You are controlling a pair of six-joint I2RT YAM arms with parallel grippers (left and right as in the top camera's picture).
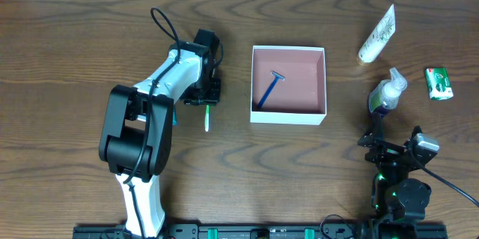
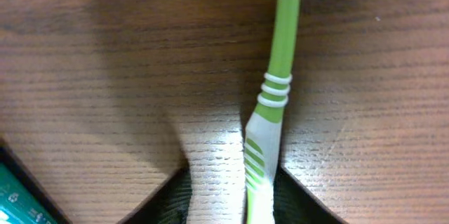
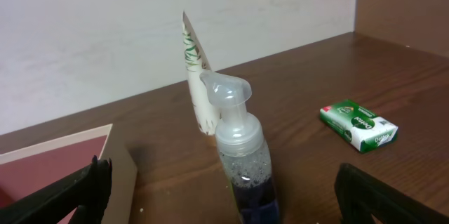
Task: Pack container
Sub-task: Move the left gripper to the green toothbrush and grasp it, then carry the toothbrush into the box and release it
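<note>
I see the container [image 1: 303,82], a shallow square box with white walls and a dusty pink inside, sitting open on the wooden counter [image 1: 75,44] a little right of centre. A blue razor [image 1: 269,89] lies slantwise on the left part of its floor. Left of the box, and apart from it, my left hand [image 1: 203,93] is down over a green toothbrush [image 1: 206,118] that lies flat on the wood, one end sticking out toward the near edge. From the left wrist camera the jaws stand apart: the two dark fingers [image 2: 165,203] flank the green-and-white striped handle, which lies close against one finger, with bare wood showing between it and the other, so nothing is clamped. On the right side, my right hand [image 1: 376,135] is raised at the near edge, pointing toward the far side at a clear pump bottle [image 1: 387,93] with dark blue liquid in its base. The bottle stands upright, just ahead of the hand. The right wrist camera shows that hand's fingers [image 3: 77,189] spread wide to either side of the bottle and not touching it. Beyond the bottle a pale squeeze tube [image 1: 377,35] stands near the far edge. A small green soap box [image 1: 439,83] rests to the right of the bottle, well clear of both hands.
</note>
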